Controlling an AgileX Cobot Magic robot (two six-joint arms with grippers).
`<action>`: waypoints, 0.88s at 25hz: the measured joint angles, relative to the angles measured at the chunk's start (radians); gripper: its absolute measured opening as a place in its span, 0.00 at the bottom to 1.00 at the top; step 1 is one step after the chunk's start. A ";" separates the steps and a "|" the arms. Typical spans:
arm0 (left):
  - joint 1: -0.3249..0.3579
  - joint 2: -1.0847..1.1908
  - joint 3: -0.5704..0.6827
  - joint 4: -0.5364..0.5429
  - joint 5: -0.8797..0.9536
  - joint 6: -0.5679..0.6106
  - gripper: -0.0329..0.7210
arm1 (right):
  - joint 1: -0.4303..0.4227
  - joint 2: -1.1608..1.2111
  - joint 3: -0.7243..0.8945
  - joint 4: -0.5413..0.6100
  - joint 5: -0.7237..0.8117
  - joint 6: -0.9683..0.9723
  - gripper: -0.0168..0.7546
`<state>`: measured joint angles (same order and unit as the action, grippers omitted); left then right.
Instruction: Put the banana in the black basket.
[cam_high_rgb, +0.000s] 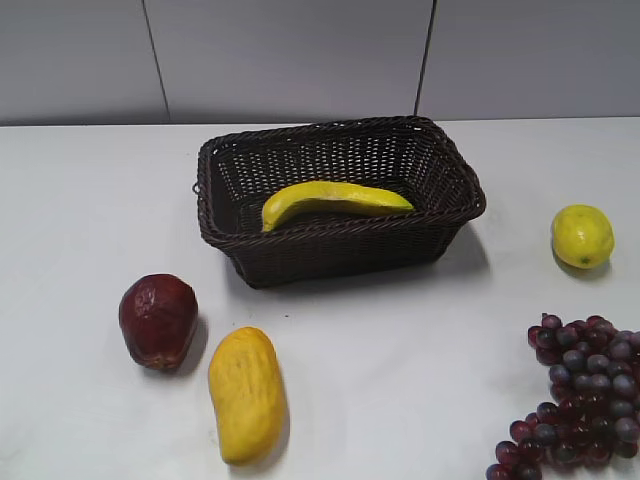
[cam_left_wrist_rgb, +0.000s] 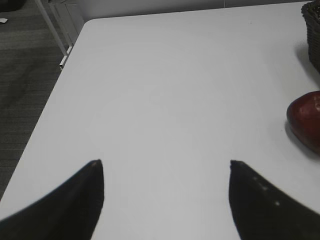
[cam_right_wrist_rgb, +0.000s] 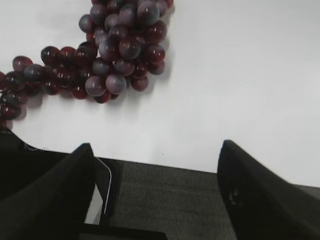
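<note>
The banana (cam_high_rgb: 334, 201), long, curved and bright yellow, lies inside the black basket (cam_high_rgb: 448, 223), a dark woven wicker basket at the back middle of the white table. Neither arm shows in the exterior view. My left gripper (cam_left_wrist_rgb: 165, 162) is open and empty over bare table near the table's left edge, with a corner of the basket (cam_left_wrist_rgb: 312, 17) at its far right. My right gripper (cam_right_wrist_rgb: 156, 145) is open and empty at the table's front edge, over the floor.
A dark red fruit (cam_high_rgb: 158, 321) (cam_left_wrist_rgb: 307, 125) and a matte yellow mango-like fruit (cam_high_rgb: 247, 394) lie in front of the basket at the left. A lemon (cam_high_rgb: 582, 236) sits at the right. A bunch of purple grapes (cam_high_rgb: 583, 395) (cam_right_wrist_rgb: 107, 47) lies at the front right.
</note>
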<state>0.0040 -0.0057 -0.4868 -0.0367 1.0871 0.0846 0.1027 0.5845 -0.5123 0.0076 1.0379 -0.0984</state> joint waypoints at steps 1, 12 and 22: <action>0.000 0.000 0.000 0.000 0.000 0.000 0.81 | 0.000 -0.036 0.000 0.000 0.000 0.002 0.77; 0.000 0.000 0.000 0.000 0.000 0.000 0.81 | 0.000 -0.470 0.001 0.000 0.002 0.005 0.77; 0.000 0.000 0.000 0.000 0.000 0.000 0.81 | 0.000 -0.591 0.007 -0.002 0.004 0.011 0.77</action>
<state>0.0040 -0.0057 -0.4868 -0.0367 1.0872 0.0846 0.1027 -0.0068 -0.5049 0.0057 1.0414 -0.0874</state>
